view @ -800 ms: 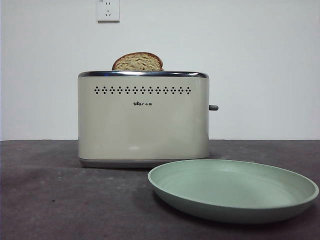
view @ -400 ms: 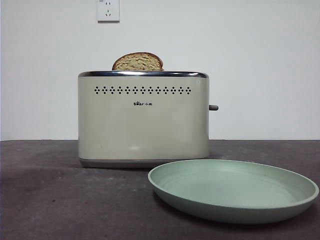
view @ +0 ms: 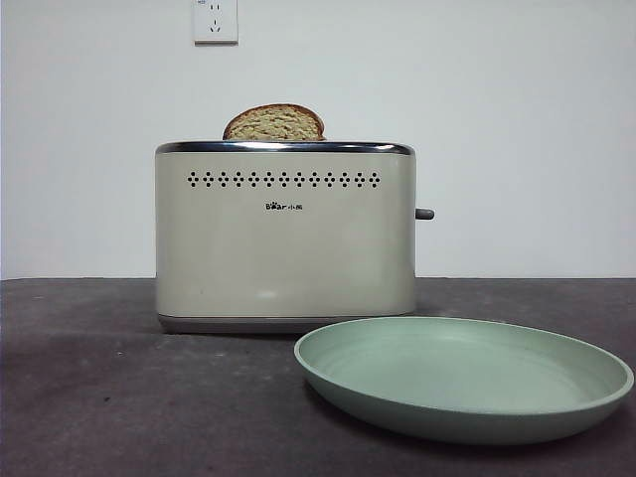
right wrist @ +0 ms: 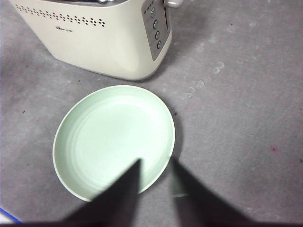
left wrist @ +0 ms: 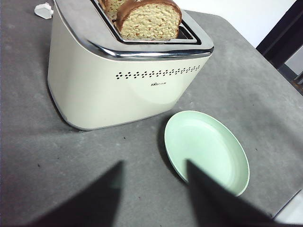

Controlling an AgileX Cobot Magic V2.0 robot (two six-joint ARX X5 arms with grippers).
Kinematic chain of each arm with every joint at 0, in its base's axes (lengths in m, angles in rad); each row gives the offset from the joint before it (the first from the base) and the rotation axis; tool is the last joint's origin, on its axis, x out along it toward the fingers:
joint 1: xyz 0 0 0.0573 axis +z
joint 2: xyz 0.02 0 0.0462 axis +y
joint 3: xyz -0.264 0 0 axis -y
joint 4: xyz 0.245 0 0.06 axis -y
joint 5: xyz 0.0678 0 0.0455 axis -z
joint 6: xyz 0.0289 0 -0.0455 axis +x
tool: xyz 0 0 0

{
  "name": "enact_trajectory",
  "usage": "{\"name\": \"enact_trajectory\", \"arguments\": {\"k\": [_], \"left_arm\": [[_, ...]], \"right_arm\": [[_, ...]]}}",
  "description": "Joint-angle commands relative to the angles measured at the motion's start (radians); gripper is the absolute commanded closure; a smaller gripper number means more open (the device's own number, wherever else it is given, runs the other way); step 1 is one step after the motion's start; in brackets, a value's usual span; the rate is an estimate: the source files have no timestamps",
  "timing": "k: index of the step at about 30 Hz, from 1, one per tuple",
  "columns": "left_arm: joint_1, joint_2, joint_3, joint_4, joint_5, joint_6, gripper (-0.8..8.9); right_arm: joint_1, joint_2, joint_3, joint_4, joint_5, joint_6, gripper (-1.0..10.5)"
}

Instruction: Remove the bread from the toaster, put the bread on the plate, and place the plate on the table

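The cream toaster (view: 284,238) stands on the dark table (view: 99,397). The bread (view: 274,122) sticks up from its slot, and in the left wrist view (left wrist: 151,21) its tan crumb faces me. A second slice (left wrist: 109,5) sits behind it, mostly hidden. The mint-green plate (view: 463,378) lies empty on the table in front of the toaster's lever end. My left gripper (left wrist: 155,164) is open and empty, above the table near the plate (left wrist: 206,146). My right gripper (right wrist: 155,161) is open and empty, over the plate's rim (right wrist: 64,142). Neither gripper shows in the front view.
A wall socket (view: 215,20) is above the toaster. The grey lever (view: 424,214) and a button panel (right wrist: 156,28) are on the toaster's end. A white scrap (left wrist: 43,10) lies behind the toaster. The table edge (left wrist: 289,213) runs close past the plate.
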Motion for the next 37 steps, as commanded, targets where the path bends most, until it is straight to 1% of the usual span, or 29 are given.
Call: {"name": "enact_trajectory", "arguments": {"k": [1, 10, 15, 18, 21, 25, 32, 37], "left_arm": [[-0.003, 0.003, 0.016, 0.007, 0.005, 0.004, 4.48], [-0.003, 0.003, 0.016, 0.013, 0.005, 0.009, 4.48], [-0.009, 0.019, 0.024, 0.086, 0.005, 0.008, 4.48], [-0.027, 0.062, 0.057, 0.140, 0.003, 0.009, 4.48], [-0.049, 0.131, 0.106, 0.195, 0.003, 0.015, 4.48], [-0.086, 0.253, 0.190, 0.239, 0.002, 0.046, 4.48], [-0.155, 0.494, 0.360, 0.241, -0.014, 0.175, 4.48], [-0.199, 0.661, 0.486, 0.240, -0.043, 0.230, 4.48]], "right_arm": [[0.003, 0.004, 0.016, 0.009, 0.005, 0.029, 6.0], [0.003, 0.004, 0.016, 0.009, 0.004, 0.032, 6.0], [0.003, 0.004, 0.016, 0.009, 0.004, 0.033, 6.0], [0.003, 0.008, 0.016, 0.009, 0.004, 0.036, 6.0], [0.003, 0.016, 0.016, 0.008, 0.003, 0.036, 6.0], [0.003, 0.017, 0.016, 0.008, 0.002, 0.036, 6.0], [0.003, 0.017, 0.016, 0.008, -0.001, 0.036, 6.0], [0.003, 0.017, 0.016, 0.008, -0.001, 0.036, 6.0]]}}
